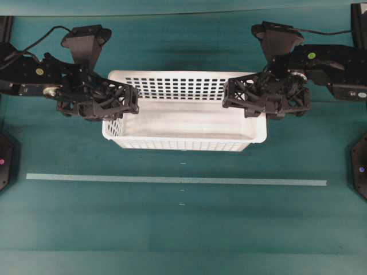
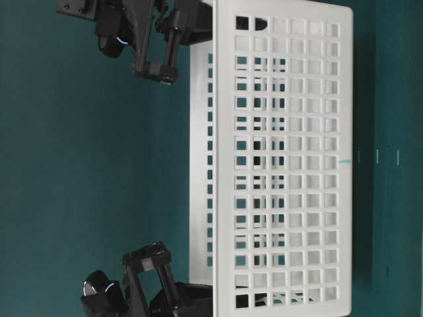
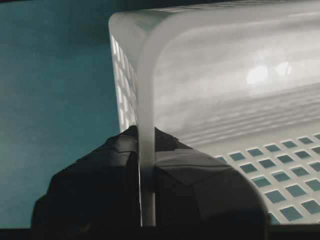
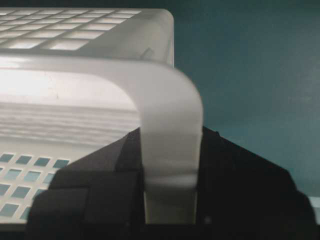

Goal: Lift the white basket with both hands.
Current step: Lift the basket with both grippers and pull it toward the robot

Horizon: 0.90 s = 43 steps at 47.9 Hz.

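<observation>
Nearest: pale tape line (image 1: 172,180) running left to right across the green table (image 1: 183,235), basket well clear of it on the far side

White basket (image 1: 183,123) sits mid-table, long side left to right, near wall just beyond the tape line. Solid floor, walls full of small rectangular holes. Side view shows a gap and shadow between its base and the table, so it looks off the surface, roughly level

Left gripper (image 1: 123,100) at the basket's left short end, one finger inside the wall, one outside. Left wrist view: jaws pressed onto the rim (image 3: 145,150), wall sandwiched between the two black fingers (image 3: 95,185), pinched tight

Right gripper (image 1: 238,94) mirrors it on the right short end. Right wrist view: rim strip (image 4: 170,150) runs down between the fingers (image 4: 240,190), both sides touching plastic, clamped on the wall, jaws a bit wider than on the left

Both arms come in from the far corners, wrists angled toward the basket ends

Far side: bare green table behind the basket, cable (image 1: 40,37) trailing off the left arm
</observation>
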{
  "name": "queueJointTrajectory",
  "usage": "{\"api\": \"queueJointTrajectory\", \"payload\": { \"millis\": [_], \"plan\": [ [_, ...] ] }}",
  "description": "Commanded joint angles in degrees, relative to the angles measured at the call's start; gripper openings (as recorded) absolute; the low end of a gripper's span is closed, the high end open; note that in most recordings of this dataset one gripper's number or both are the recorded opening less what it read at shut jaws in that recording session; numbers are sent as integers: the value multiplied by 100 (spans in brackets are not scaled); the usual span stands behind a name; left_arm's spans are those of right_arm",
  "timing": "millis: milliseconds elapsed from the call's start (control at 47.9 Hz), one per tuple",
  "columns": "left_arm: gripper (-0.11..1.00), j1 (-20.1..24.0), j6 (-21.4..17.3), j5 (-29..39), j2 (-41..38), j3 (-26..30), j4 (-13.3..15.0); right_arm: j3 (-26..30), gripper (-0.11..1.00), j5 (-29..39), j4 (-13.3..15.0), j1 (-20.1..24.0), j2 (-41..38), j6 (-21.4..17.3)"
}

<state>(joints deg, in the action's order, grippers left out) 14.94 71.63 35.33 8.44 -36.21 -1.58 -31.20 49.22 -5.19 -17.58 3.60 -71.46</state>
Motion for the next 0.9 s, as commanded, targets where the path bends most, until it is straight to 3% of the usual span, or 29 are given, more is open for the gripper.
{"api": "queueJointTrajectory", "payload": {
  "millis": [0,501,876],
  "plan": [
    [-2,-167,35,-62,149,132,9,44,17,-18,9,158,9,0],
    [-2,-993,571,-53,404,-123,9,-18,17,-62,9,993,35,-492],
    [-3,-1521,993,-53,448,-97,-18,-79,17,-220,264,1608,35,-1274]
  ]
}}
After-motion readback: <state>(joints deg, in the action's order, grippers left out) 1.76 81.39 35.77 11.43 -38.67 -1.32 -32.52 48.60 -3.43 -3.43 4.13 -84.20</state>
